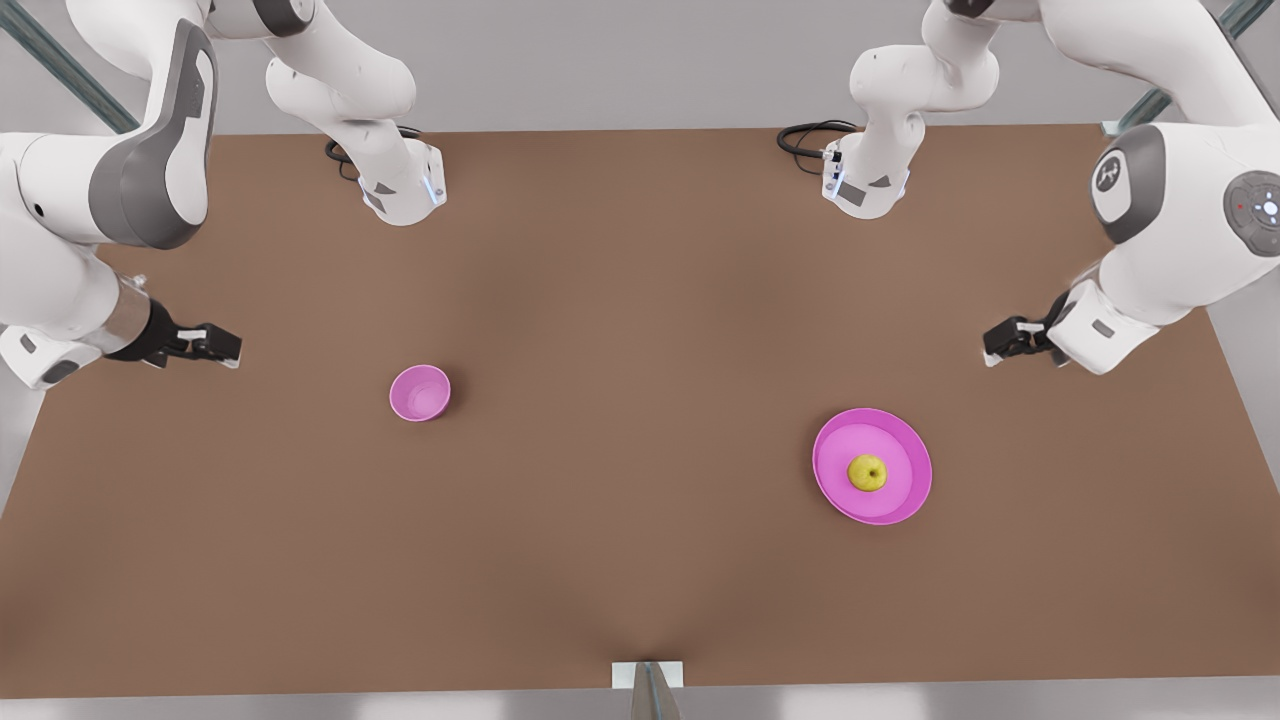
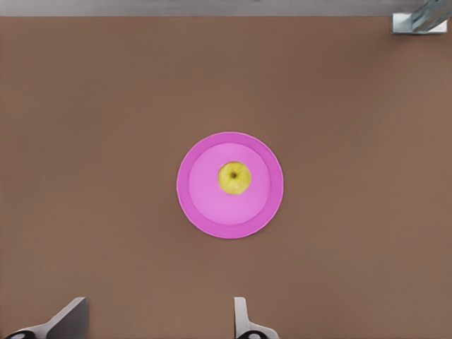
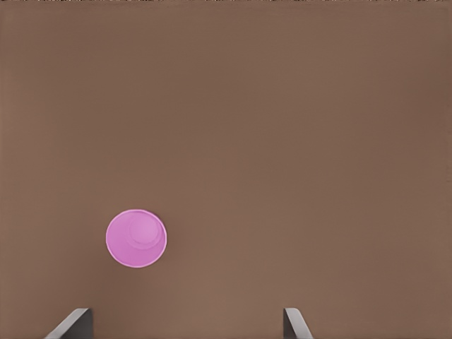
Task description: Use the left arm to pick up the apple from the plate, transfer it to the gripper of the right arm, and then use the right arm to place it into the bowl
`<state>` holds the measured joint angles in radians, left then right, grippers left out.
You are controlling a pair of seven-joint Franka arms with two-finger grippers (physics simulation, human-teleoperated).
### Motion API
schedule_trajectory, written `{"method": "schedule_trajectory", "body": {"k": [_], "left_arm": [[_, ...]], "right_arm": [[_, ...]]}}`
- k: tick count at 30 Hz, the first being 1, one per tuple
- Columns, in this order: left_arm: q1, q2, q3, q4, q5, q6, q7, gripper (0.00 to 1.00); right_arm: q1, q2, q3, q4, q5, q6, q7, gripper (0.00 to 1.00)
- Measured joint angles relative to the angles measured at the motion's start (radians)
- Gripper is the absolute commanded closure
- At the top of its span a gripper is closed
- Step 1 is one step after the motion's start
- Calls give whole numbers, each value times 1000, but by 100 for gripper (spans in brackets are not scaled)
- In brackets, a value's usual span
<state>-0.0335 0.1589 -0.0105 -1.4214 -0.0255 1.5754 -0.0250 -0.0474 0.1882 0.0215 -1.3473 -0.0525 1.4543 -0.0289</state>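
The small yellow-green apple (image 1: 867, 472) (image 2: 234, 177) lies in the middle of the flat pink plate (image 1: 900, 500) (image 2: 198, 205), on the front view's right. My left gripper (image 1: 1005, 340) (image 2: 159, 319) hovers high above the table, back and to the right of the plate, open and empty. Over on the front view's left stands the small deep pink bowl (image 1: 420, 392) (image 3: 135, 238), with nothing inside. My right gripper (image 1: 212, 346) (image 3: 187, 323) hangs to the left of the bowl, also open and empty.
Both arm bases (image 1: 405, 190) (image 1: 865, 185) stand at the back edge of the brown table (image 1: 640, 560), each with a black cable. A metal bracket (image 1: 648, 675) sits at the middle of the front edge. A wide bare stretch separates bowl and plate.
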Motion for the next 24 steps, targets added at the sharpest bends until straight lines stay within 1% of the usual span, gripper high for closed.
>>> {"method": "schedule_trajectory", "body": {"k": [2,5,7,10,12,15,17,20,24], "left_arm": [[-3,34,-4,1,4,22,8,0],[-88,161,-12,-28,-4,78,19,0],[-116,188,-14,-137,-16,180,27,0],[-112,211,-14,-283,-26,356,42,0],[-102,242,-14,-343,-30,481,54,0],[-102,333,-14,-362,-36,653,68,0],[-104,372,-14,-364,-43,745,77,0],[-105,391,-14,-400,-48,837,89,0],[-102,393,-13,-435,-50,905,104,0]], "right_arm": [[1,0,0,0,0,7,-1,0],[3,0,0,0,0,14,-3,0],[5,0,3,0,0,18,-4,0],[6,0,5,0,1,21,-5,0],[6,0,6,0,1,23,-5,0],[6,0,6,0,1,24,-6,0],[5,1,6,0,1,25,-6,0],[4,2,6,0,1,25,-7,0],[4,5,6,1,0,26,-7,0]]}}
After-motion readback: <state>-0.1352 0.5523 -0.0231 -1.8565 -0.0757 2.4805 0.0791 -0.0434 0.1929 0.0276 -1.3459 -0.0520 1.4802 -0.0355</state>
